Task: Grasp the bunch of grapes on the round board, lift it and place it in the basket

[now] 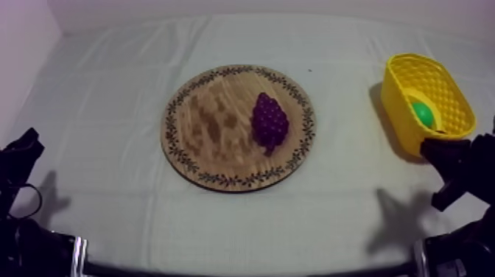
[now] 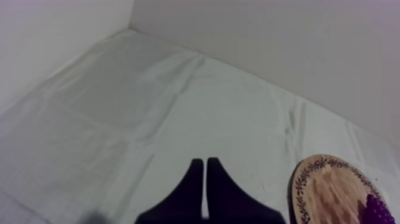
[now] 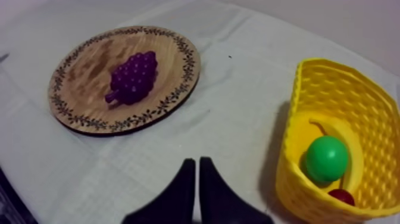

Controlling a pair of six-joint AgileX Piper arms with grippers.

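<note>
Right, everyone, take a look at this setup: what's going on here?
Nothing is being handled yet. The grapes lie untouched on the board in the middle of the cloth. The left arm is at rest at the near edge. The left gripper is shut over bare cloth, and the right gripper is shut next to the basket. The basket holds a green fruit, a banana and a small red fruit.

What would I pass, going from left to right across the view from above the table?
First the left gripper → wooden board → bunch of grapes, lying on the board's right half → yellow basket.
</note>
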